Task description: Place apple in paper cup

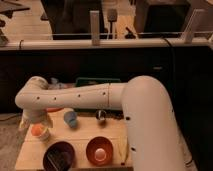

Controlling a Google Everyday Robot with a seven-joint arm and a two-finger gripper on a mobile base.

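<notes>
Orange-red apple [37, 130], cream paper cup [42, 135], white gripper [34, 121], blue cup [70, 119], orange bowl [99, 150].

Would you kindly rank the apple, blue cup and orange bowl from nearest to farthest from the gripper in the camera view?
The gripper hangs at the table's left edge.
1. Apple, just below it, on the paper cup.
2. Blue cup, to its right.
3. Orange bowl, front centre.

The gripper [34, 119] hangs at the table's [115, 131] left edge, lower left of the frame, right above the apple [37, 130], which sits in the cup [42, 134]. A second cup [70, 118] stands to the right. Two bowls [59, 155] [99, 150] sit side by side along the bottom.
</notes>
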